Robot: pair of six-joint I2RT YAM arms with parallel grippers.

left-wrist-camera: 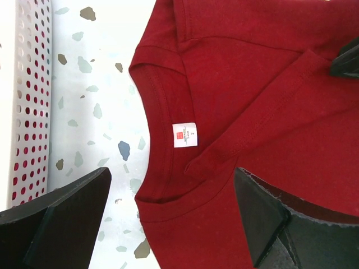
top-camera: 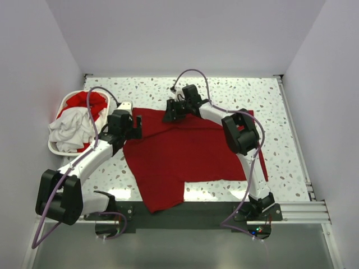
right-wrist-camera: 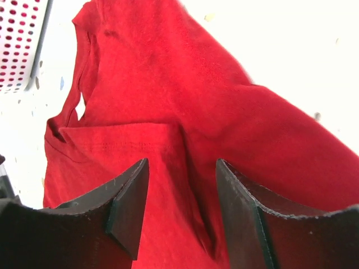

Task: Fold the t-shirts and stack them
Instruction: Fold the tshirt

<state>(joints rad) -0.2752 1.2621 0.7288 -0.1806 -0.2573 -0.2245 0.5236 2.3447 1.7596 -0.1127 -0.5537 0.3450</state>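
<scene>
A deep red t-shirt (top-camera: 185, 154) lies spread on the speckled table (top-camera: 280, 112). Its collar (left-wrist-camera: 154, 112) with a small white neck label (left-wrist-camera: 184, 134) shows in the left wrist view. My left gripper (top-camera: 136, 124) is open above the collar end, jaws astride the neckline (left-wrist-camera: 171, 218). My right gripper (top-camera: 170, 112) is open over the shirt's far edge, above a folded-over sleeve (right-wrist-camera: 118, 145) and a raised crease (right-wrist-camera: 193, 168). A white t-shirt (top-camera: 68, 130) and another red one (top-camera: 90, 102) lie in the basket at the left.
The white plastic laundry basket (top-camera: 56, 150) stands at the table's left edge; its perforated wall (left-wrist-camera: 31, 101) is close to my left gripper. White walls enclose the table. A metal rail (top-camera: 297, 147) runs along the right edge.
</scene>
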